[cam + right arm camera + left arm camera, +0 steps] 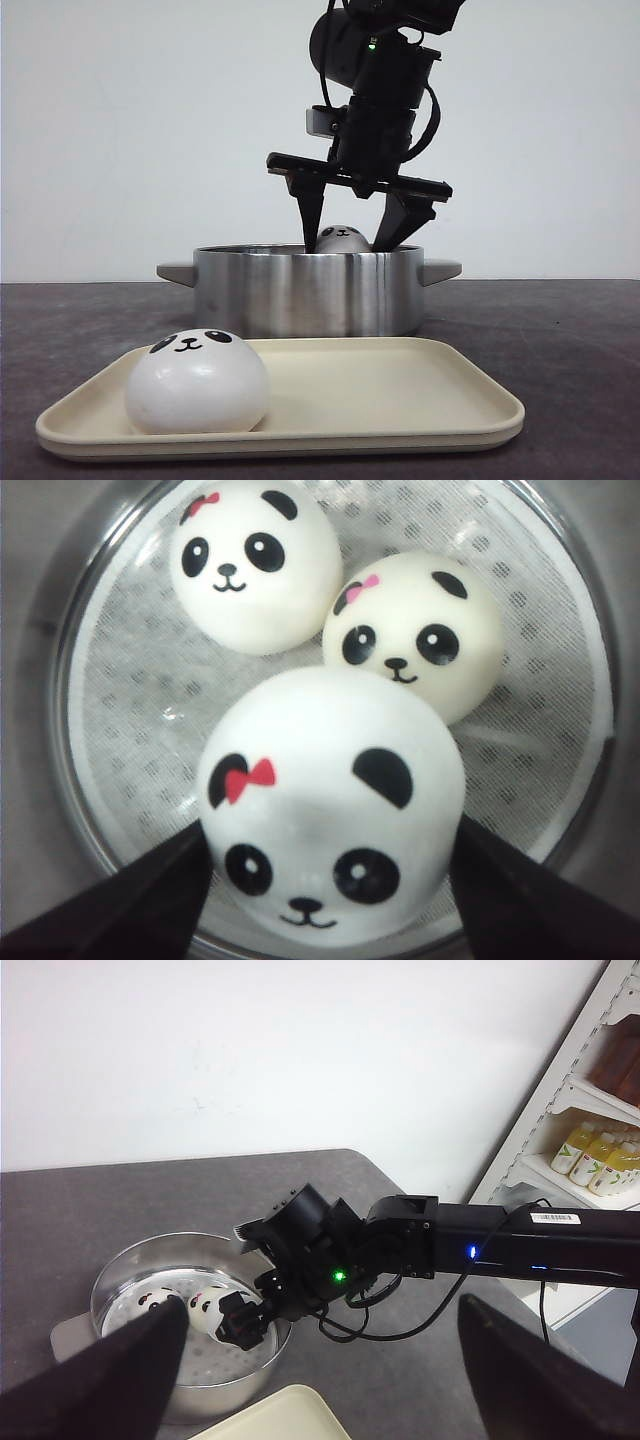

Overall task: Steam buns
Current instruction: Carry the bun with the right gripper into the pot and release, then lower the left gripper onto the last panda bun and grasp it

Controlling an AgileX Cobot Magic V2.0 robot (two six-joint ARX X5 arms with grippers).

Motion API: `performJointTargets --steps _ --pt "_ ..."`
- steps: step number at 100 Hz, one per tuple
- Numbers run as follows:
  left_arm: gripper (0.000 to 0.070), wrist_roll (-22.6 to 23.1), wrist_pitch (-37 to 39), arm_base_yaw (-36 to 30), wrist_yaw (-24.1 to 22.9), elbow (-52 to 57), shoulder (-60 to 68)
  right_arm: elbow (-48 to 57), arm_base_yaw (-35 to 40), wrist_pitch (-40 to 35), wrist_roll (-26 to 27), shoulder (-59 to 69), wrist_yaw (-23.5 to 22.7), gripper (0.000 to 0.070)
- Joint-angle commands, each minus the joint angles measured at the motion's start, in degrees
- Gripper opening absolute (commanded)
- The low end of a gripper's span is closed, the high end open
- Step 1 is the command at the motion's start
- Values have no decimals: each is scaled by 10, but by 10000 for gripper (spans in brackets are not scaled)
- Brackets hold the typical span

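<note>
Front view: right pincer point(360, 222) hangs over steel pot point(308, 290) at bench middle, jaws either side of a bun point(342, 239) at the rim. One bun point(198, 383) waits at left end of tray point(400, 395).

Left wrist view: left pincer point(320, 1360) wide, empty, well above bench.

Right wrist view: bun sits between the fingers point(150, 900), two more buns on the pot's steamer mesh point(150, 720); grip or release, cannot tell. Likely step: placing third bun; next, let go, lift clear, fetch the tray bun.
</note>
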Motion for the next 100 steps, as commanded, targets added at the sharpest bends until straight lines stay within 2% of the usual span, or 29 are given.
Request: performJointTargets --steps 1,21,42,44,48,50,52,53,56,60,72,88,100 --pt "497 0 5 -5 -2 11 5 9 2 -8 -7 9 2 477" --pt "497 0 -1 -5 -2 11 8 9 -1 -23 -7 9 0 485" --pt "497 -2 -46 -5 -2 10 13 20 -1 -34 -7 5 -9 480" --pt "497 -2 -53 -5 -2 10 14 24 -1 -37 -8 3 -16 461" --pt "497 -5 -68 -5 -2 9 17 36 -1 -40 -17 -1 -28 363" --pt "497 -7 -76 -5 -2 7 19 43 -1 -43 -23 -4 -35 283" --pt "497 -9 -88 -5 -2 5 21 53 -1 -47 -29 -9 -45 162" --pt "497 -10 -90 -5 -2 5 21 55 -1 -48 -30 -10 -46 136" --pt "497 -14 -101 -5 -2 0 24 68 0 -56 -35 -18 -55 0" --pt "498 -19 -117 -5 -1 -8 29 86 5 -67 -39 -34 -61 19" --pt "498 -40 -132 -6 1 -56 37 111 32 -71 -59 -101 -53 17" --pt "498 -67 -94 -16 13 -160 39 114 105 -65 -84 -237 18 17" --pt "498 -85 -36 -25 49 -249 49 114 174 -65 -88 -331 67 17"
